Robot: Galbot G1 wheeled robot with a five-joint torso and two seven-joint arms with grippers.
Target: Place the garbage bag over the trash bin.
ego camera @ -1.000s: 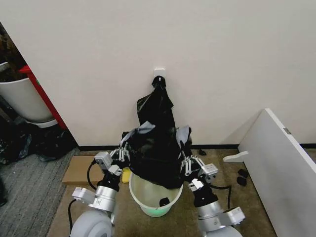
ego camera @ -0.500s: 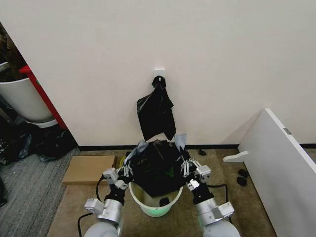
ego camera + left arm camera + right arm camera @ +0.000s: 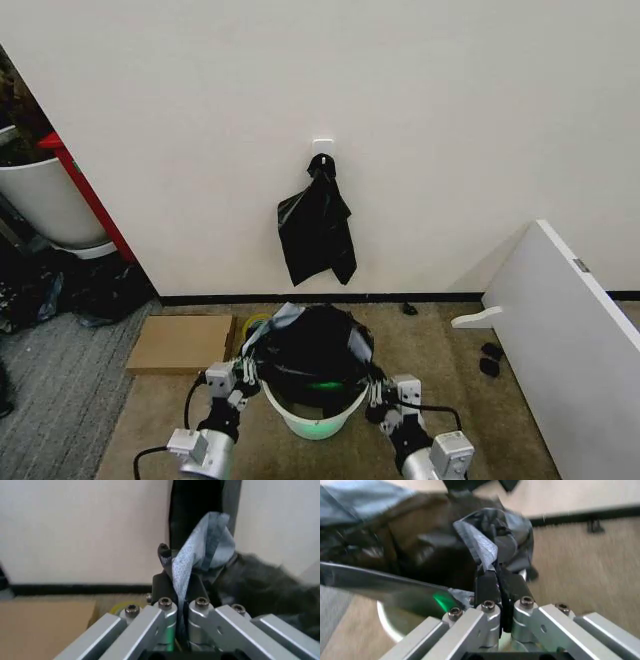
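Observation:
The black garbage bag is stretched open across the mouth of the cream-white trash bin, which stands on the floor before me. My left gripper is shut on the bag's edge at the bin's left rim, and the left wrist view shows grey-blue film pinched between its fingers. At the right rim my right gripper is shut on the opposite edge, with crinkled film held in its jaws. A green glow reflects off the front of the bag.
A bundle of black bags hangs from a hook on the wall behind the bin. A flat cardboard piece lies at the left, a white board leans at the right, and a white tub with red frame stands far left.
Both grippers have come down with the bag, from above the bin to its rim. The bag now covers the bin's mouth, and the hanging bundle behind shows fully.

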